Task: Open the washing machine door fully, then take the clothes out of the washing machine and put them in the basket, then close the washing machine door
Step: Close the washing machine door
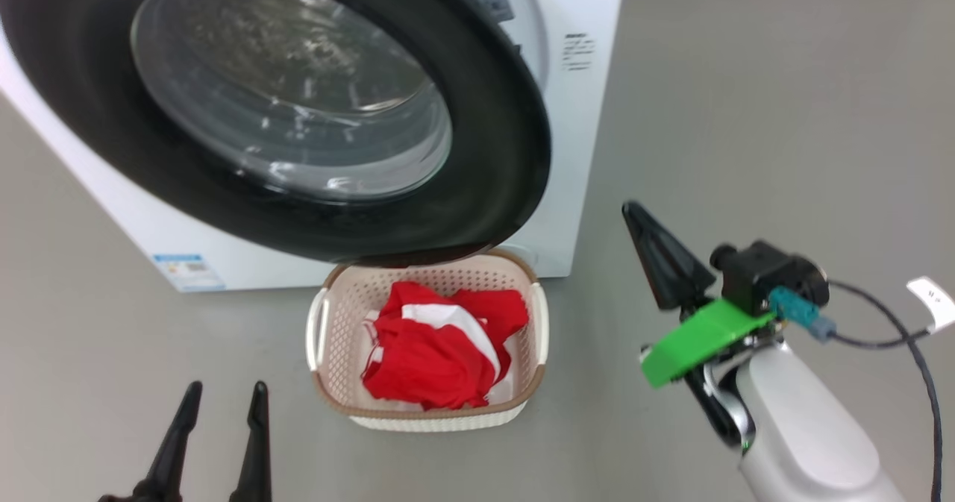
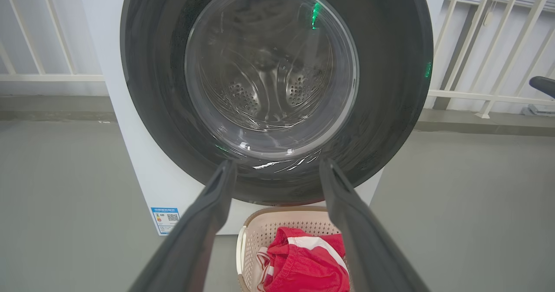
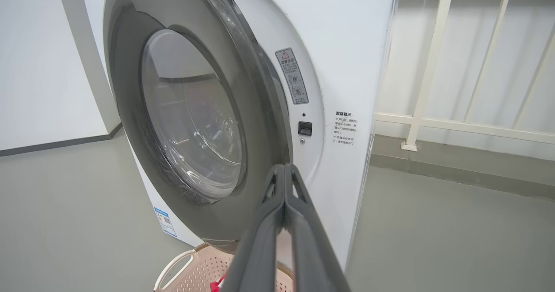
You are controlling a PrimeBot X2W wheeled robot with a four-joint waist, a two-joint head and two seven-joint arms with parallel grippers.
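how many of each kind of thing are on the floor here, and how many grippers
washing machine: 1
basket: 1
heap of red clothes, inside the basket: 1 (separate garments cannot be counted)
grippers: 2, the left gripper with jaws open and the right gripper with jaws shut
total: 5

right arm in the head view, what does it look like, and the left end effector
The right end effector has long black tapered fingers on a bright green bracket, a black camera block, a teal plug, a dark cable with a white tag, and a glossy white forearm. The left end effector has matching black pointed fingers.
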